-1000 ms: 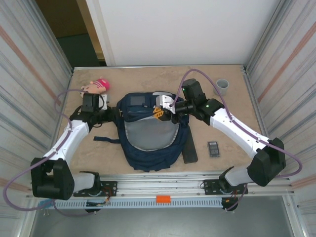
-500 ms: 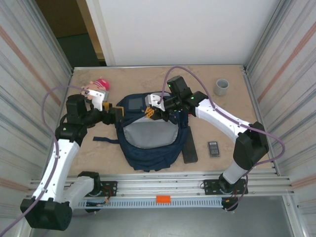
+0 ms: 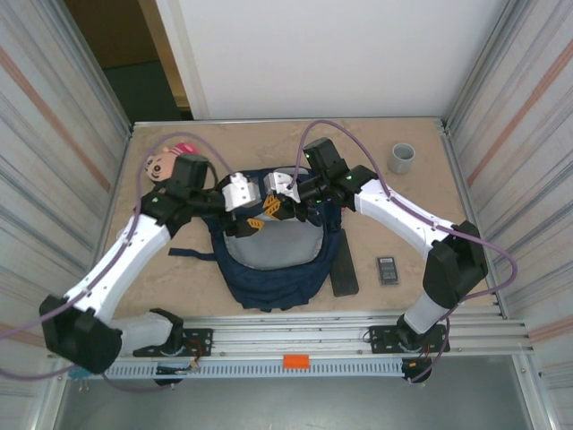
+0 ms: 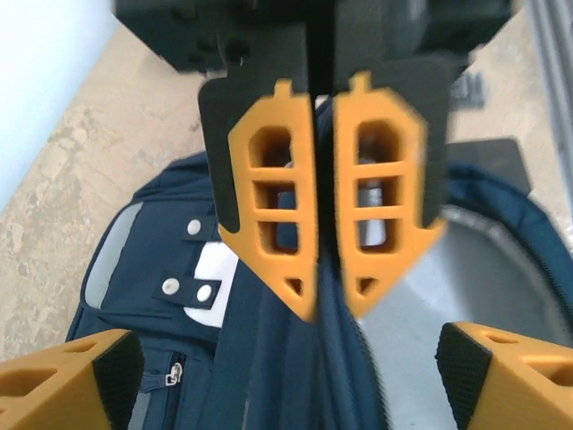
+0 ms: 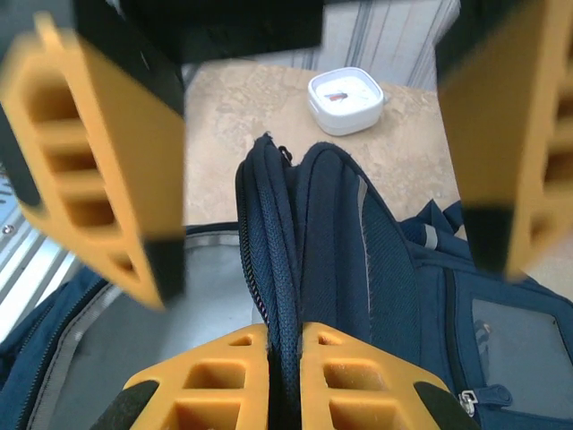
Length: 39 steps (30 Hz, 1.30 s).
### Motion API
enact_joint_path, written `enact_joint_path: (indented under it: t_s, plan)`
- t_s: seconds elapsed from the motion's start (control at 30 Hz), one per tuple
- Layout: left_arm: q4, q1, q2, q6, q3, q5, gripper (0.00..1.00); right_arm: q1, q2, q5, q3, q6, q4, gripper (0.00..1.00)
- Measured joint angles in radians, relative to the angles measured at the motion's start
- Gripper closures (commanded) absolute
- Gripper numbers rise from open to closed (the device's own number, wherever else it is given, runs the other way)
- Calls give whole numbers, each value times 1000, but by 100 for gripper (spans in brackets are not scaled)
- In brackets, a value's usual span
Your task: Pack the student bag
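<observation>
Left arm has swung in from beside the bag (image 3: 269, 269) and now reaches across its top rim. Its end effector (image 4: 285, 354) has spread wide and straddles the right end effector (image 5: 285, 348), which is pressed together, pinching the bag's raised rim. Right arm bends in from the far right. Bag lies unzipped mid-counter (image 3: 260, 143). The left fingers (image 4: 67, 381) are cut off by the frame edge, and the bag's contents are hard to make out.

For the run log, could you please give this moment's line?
student bag: unzipped | right end effector: shut on it | left end effector: open
</observation>
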Motion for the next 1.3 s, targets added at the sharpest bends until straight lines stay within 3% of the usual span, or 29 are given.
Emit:
enact_joint_path:
  t_s: [0.07, 0.13, 0.23, 0.3, 0.4, 0.6, 0.83, 1.0, 1.13, 1.3]
  plan:
    - [-2, -29, 63, 29, 14, -59, 29, 0, -5, -2, 0, 5, -2, 97]
    - [-12, -48, 111, 39, 24, -96, 52, 0, -13, 6, 0, 11, -5, 94]
    - [-20, -67, 121, 33, 25, -126, 86, -11, -28, 20, -30, 41, 24, 75]
    - [-1, -76, 108, 24, 15, -173, 99, -31, -55, 1, -72, 100, 86, 59]
    - [55, -58, 84, -14, -11, -235, 100, -67, -121, -20, -127, 229, 166, 42]
    - [119, 60, -16, -111, -37, -287, 100, -150, -255, 39, -195, 570, 219, 28]
    - [115, 117, -105, -193, -91, -300, 100, -170, -399, 380, -352, 899, 23, 16]
    - [132, 117, -106, -240, -104, -296, 99, -119, -445, 632, -480, 1128, -157, 11]
    - [146, 121, -106, -273, -107, -296, 99, -26, -424, 808, -541, 1262, -297, 9]
    - [175, 122, -110, -311, -135, -291, 99, 41, -283, 900, -538, 1336, -340, 5]
